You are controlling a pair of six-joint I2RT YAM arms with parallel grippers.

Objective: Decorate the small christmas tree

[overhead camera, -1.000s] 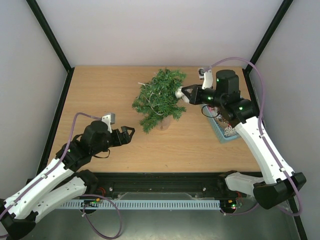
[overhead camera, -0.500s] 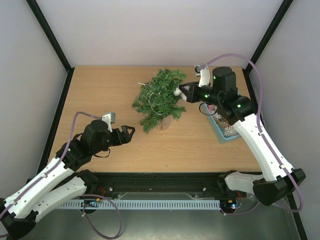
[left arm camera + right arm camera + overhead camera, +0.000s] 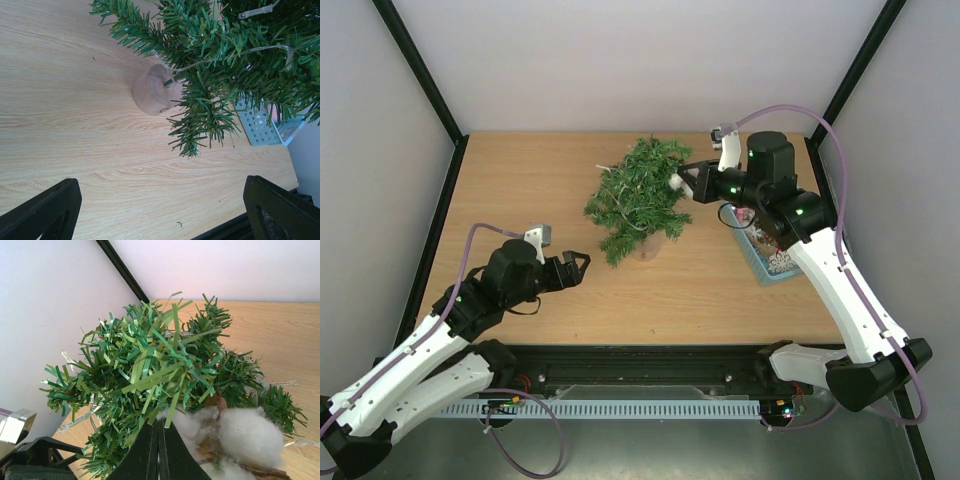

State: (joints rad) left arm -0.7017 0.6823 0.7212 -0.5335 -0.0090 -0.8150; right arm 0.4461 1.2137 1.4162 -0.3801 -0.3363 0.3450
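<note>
The small christmas tree (image 3: 638,195) stands mid-table on its brownish round base (image 3: 648,247), with a clear light string among its branches. My right gripper (image 3: 683,182) is at the tree's right side, shut on a white cotton ornament (image 3: 675,185). In the right wrist view the shut gripper (image 3: 160,422) touches the green branches (image 3: 150,365) and the cotton ornament (image 3: 245,435) lies just right of the tips. My left gripper (image 3: 582,265) is open and empty, low over the table left of the tree. In the left wrist view the gripper (image 3: 162,200) faces the base (image 3: 152,92).
A light-blue plastic basket (image 3: 757,262) of ornaments sits at the right edge, under my right arm, and its perforated corner shows in the left wrist view (image 3: 260,127). Black frame posts stand at the back corners. Walls close in on both sides.
My right gripper has moved a little left and back with the cotton ornament, closer into the tree's upper branches. The left arm has not moved.
</note>
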